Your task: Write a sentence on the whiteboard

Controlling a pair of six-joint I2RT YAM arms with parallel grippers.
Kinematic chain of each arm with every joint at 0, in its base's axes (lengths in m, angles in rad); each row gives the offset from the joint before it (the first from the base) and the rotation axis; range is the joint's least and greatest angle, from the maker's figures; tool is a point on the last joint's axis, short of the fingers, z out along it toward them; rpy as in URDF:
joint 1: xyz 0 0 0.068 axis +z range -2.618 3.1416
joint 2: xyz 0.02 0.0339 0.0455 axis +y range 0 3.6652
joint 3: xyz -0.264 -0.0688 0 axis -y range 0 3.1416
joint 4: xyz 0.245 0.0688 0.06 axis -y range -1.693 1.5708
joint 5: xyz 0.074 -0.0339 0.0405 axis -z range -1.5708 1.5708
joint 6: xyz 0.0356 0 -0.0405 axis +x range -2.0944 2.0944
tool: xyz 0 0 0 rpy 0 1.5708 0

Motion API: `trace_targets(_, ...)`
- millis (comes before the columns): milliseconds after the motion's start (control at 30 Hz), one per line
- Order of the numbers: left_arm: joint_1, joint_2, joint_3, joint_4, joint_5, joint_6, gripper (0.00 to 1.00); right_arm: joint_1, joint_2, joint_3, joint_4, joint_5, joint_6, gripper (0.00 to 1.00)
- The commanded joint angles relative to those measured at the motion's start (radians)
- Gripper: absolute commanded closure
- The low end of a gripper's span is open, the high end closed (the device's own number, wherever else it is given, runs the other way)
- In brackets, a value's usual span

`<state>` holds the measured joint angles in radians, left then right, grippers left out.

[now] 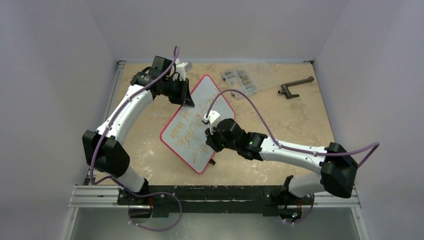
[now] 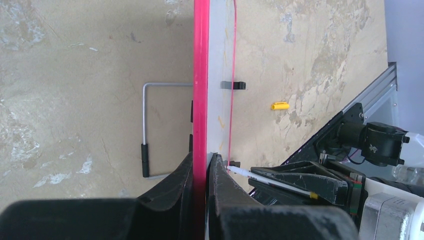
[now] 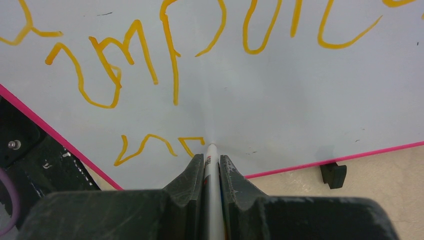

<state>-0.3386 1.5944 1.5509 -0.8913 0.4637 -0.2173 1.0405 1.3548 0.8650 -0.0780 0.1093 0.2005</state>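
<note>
The right claw [image 3: 211, 159] is pinched shut on a white marker [image 3: 212, 175]. Its tip meets the whiteboard [image 3: 300, 110] just past the last orange letters of the sentence [image 3: 170, 50], low on the face near the red rim. The left claw [image 2: 202, 161] is clamped on that rim at the board's far edge, with one finger on the written side and one on the back, where a wire stand [image 2: 144, 125] folds out. A yellow cap [image 2: 280, 105] lies on the table [image 1: 300, 115] on the written side.

The board looks light, thin and stiff, and its slick face would likely skid or tip under the pen. A hold on the rim, away from the writing, seems the sound one, since fingers on the face could smear the ink. The marker is slim and smooth. It is held close to the tip, which should stop it twisting.

From above, the board sits slantwise at mid-table with a few slanted lines across it. The left arm reaches forward and bends inward to the board's upper edge. The right arm stretches low across from the right, wrist turned toward the board. A clear parts box [image 1: 242, 79] and a dark crank handle [image 1: 295, 86] sit close together at the back.
</note>
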Motion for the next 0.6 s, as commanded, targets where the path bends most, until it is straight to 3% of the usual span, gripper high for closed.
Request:
trace_targets(0,0.006,-0.010,-0.007,-0.018,-0.204,0.063,1.00,-0.002,-0.009,0.044,0.186,-0.013,-0.004,1.00)
trace_targets(333,0.006,-0.010,-0.006,-0.017,-0.206,0.064,1.00,-0.002,-0.037,0.030,0.206,-0.039,-0.004,1.00)
trace_targets(567,0.009,-0.011,-0.005,-0.020,-0.214,0.065,1.00,-0.003,-0.150,-0.053,0.206,-0.031,0.007,1.00)
